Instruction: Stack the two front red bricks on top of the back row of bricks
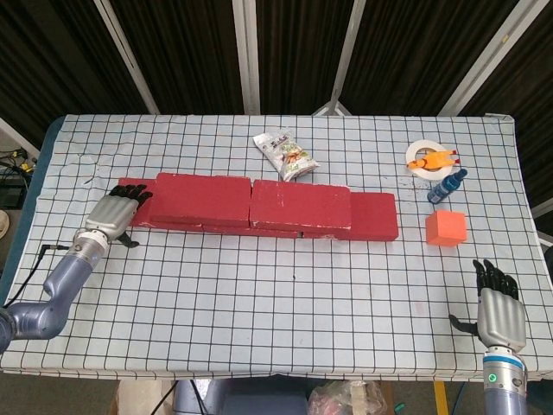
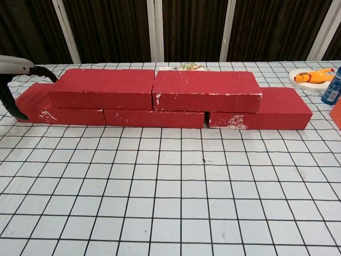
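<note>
Two red bricks, the left upper brick point(image 1: 201, 188) and the right upper brick point(image 1: 300, 204), are seen lying end to end on top of the back row of bricks point(image 2: 261, 112), left of centre in the head view. The stacking is therefore judged essentially done; at most a small alignment and the withdrawal of the arms would be left. The left hand point(image 1: 116, 213) is placed at the left end of the row, fingers extended against or just beside the end of the bottom brick; contact cannot be told, and nothing is gripped. The right hand point(image 1: 498, 308) is held empty, fingers apart, over the surface point(image 1: 276, 320) at lower right, well apart from the bricks.
</note>
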Tool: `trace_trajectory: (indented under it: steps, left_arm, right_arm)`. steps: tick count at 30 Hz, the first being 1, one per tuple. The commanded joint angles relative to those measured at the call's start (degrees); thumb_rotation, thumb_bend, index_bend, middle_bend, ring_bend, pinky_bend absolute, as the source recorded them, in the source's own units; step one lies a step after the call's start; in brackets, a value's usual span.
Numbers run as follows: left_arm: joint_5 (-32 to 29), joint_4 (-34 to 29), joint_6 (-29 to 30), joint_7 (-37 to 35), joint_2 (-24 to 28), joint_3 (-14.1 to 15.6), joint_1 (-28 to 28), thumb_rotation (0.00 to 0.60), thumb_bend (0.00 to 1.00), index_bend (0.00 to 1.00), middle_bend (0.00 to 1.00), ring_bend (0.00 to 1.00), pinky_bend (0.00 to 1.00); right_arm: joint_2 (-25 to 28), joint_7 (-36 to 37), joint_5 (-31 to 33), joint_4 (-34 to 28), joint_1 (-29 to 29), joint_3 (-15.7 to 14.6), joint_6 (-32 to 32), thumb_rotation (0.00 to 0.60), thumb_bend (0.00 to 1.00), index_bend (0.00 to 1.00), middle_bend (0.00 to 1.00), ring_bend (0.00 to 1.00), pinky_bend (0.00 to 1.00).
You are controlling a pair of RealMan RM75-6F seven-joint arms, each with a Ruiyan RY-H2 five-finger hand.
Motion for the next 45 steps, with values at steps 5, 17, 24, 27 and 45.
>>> trace_trajectory:
  steps: [5, 17, 24, 27, 45]
  left_arm:
    - [-0.3, 0.3, -0.7, 0.3, -0.4, 0.2, -0.3, 0.6, 0.0, 0.12, 0.02, 0.0, 0.0]
    - [5.0, -11.9, 8.0, -7.6, 10.9, -1.5, 6.5, 0.6, 0.0, 0.15, 0.01, 0.0, 0.0]
    - [14.0, -20.0, 20.2, -11.8, 15.7, 2.3, 17.3, 0.6, 0.0, 0.14, 0.01, 0.0, 0.0]
    - [18.7, -19.8, 26.7, -11.6, 13.3, 4.7, 22.2, 0.6, 0.0, 0.13, 0.01, 0.0, 0.0]
    - [34.9, -17.0, 49.3, -4.1, 2.1, 8.6, 38.2, 0.6, 0.0, 0.13, 0.0, 0.0, 0.0]
  right_arm:
    - [0.1, 0.1, 0.0, -0.1, 0.0, 0.1, 0.1, 0.6, 0.18, 0.02, 0.0, 0.0, 0.0]
    - [0.0, 0.2, -0.3, -0.1, 0.1, -0.2, -0.3, 0.6, 0.18, 0.02, 0.0, 0.0, 0.0]
    - [-0.1, 0.3, -2.3, -0.2, 0.2, -0.9, -0.6, 0.6, 0.18, 0.02, 0.0, 0.0, 0.0]
    - [-0.4, 0.9, -4.7, 0.1, 0.0, -1.4, 0.2, 0.6, 0.18, 0.02, 0.0, 0.0, 0.0]
    - [1.1, 6.0, -13.8, 1.5, -1.3, -3.5, 0.4, 0.6, 0.18, 0.04, 0.0, 0.0, 0.0]
